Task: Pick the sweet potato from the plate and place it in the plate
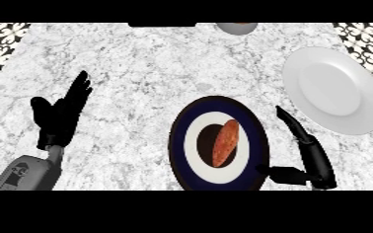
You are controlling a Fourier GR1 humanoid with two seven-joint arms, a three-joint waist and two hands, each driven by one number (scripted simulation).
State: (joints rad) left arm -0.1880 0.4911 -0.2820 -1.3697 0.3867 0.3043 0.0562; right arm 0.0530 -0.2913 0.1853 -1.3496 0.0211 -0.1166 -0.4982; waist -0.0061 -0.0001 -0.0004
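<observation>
Head view, sweet potato (226,143) on navy plate (177,139), white plate (328,89) near, right hand (313,159) open (left hand (59,116) too)

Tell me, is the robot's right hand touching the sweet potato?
Apart. In the head view, the right hand sits beside the dark plate, and the plate's rim shows between it and the sweet potato.
</observation>
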